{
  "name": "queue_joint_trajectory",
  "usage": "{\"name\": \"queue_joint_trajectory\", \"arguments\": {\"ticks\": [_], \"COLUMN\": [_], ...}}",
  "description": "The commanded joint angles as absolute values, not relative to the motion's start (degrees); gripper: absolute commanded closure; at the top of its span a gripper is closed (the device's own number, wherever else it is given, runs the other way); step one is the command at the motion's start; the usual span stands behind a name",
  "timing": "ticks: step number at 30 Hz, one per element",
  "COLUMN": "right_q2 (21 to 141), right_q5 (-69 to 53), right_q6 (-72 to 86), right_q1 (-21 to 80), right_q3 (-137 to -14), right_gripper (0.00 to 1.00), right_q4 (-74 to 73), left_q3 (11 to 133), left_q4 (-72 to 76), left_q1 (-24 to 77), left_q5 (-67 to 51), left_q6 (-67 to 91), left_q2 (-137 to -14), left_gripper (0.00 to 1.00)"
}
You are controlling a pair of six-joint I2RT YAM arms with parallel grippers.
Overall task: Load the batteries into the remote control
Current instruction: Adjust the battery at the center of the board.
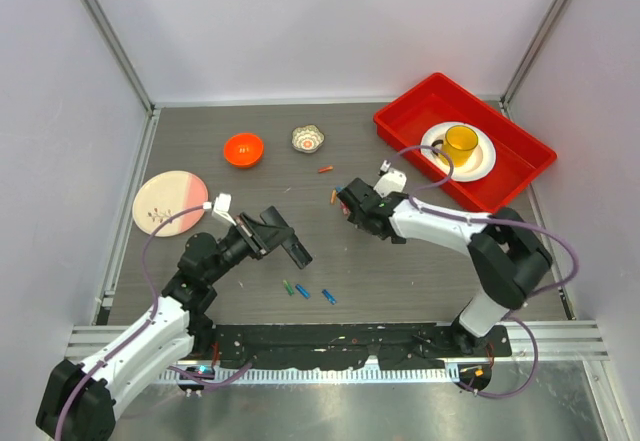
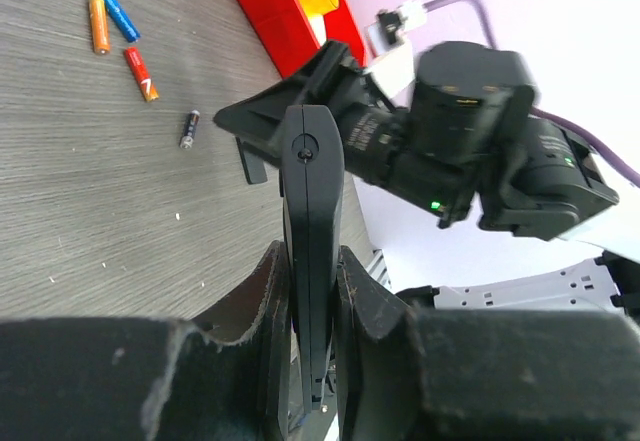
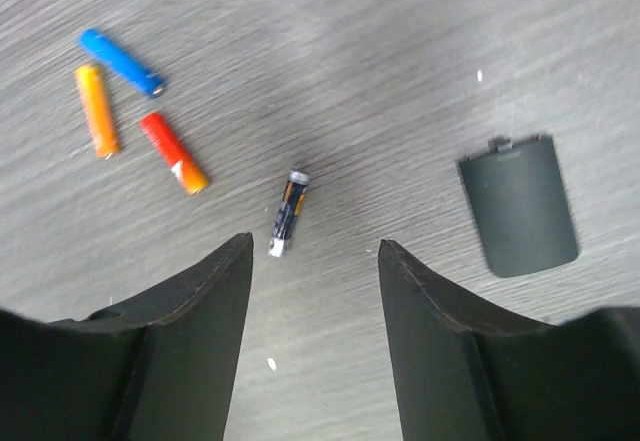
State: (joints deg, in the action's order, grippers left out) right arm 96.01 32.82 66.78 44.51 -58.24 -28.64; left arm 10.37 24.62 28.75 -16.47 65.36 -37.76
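At the middle of a grey wood-grain table [image 1: 400,286], a slim black remote control [image 1: 295,251] is pinched edge-on by the left gripper [image 1: 272,233], with its fingers [image 2: 268,296] pressed against both flat faces. Just to the right, the right gripper [image 1: 350,201] is hung over the tabletop with its fingers [image 3: 200,301] spread and nothing between them.

Just beyond that gap a dark battery [image 3: 288,213] is seen lying flat. A red battery [image 3: 174,152], an orange battery [image 3: 97,110] and a blue battery [image 3: 122,62] are laid loose to one side of it, and the grey battery cover [image 3: 518,204] to the other, well apart.

Three more batteries [image 1: 302,291] are scattered toward the near edge, between the two arms.

An orange bowl [image 1: 243,149] and a small patterned dish [image 1: 308,139] are set along the far side, and a pink plate [image 1: 170,202] close to the left edge. A red tray [image 1: 408,141] is angled into the far right corner. Bare tabletop is left between the dishes and the grippers.
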Motion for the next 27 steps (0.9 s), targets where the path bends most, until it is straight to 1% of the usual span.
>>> {"name": "queue_joint_trajectory", "arguments": {"ticks": [1, 2, 3, 5, 6, 8, 12, 14, 17, 24, 27], "right_q2": [85.98, 84.91, 84.21, 85.33, 86.47, 89.02, 89.91, 90.52, 92.10, 95.88, 96.94], "right_q5": [31.22, 25.28, 21.74, 13.32, 11.44, 10.99, 1.95, 0.80, 0.79, 1.41, 2.46], "right_q6": [36.27, 27.86, 23.25, 15.17, 12.77, 6.64, -1.21, -2.28, -4.56, -7.82, -9.05], "right_q1": [44.48, 43.43, 42.55, 39.66, 38.94, 38.50, 38.41, 38.32, 38.23, 37.18, 37.09], "right_q3": [-54.68, -52.84, -51.78, -51.94, -52.81, -53.61, -52.12, -51.94, -53.35, -54.58, -54.58], "right_gripper": [0.41, 0.41, 0.35, 0.16, 0.15, 0.15, 0.18, 0.19, 0.21, 0.22, 0.25], "right_q4": [-16.57, -14.61, -12.33, -11.07, -13.42, -14.15, -10.65, -9.68, -9.14, -10.11, -9.93], "left_q3": [9.76, 9.58, 9.49, 9.23, 9.23, 9.23, 9.67, 9.67, 9.58, 8.79, 8.79], "left_q4": [28.21, 28.39, 28.91, 29.62, 30.23, 31.20, 34.00, 34.71, 35.68, 34.10, 33.58], "left_q1": [28.48, 28.48, 28.48, 28.56, 28.65, 28.57, 28.65, 28.74, 28.65, 28.74, 28.74], "left_q5": [-16.88, -16.96, -16.96, -17.14, -17.23, -17.66, -19.42, -19.69, -20.56, -19.95, -20.04], "left_q6": [64.86, 64.86, 64.78, 64.78, 64.78, 64.86, 64.78, 65.04, 65.13, 64.95, 64.95], "left_q2": [-37.70, -37.97, -38.06, -38.93, -39.28, -40.68, -43.50, -44.38, -45.00, -42.10, -41.22], "left_gripper": [1.00, 1.00, 1.00, 1.00, 1.00, 1.00, 1.00, 1.00, 1.00, 1.00, 1.00]}}
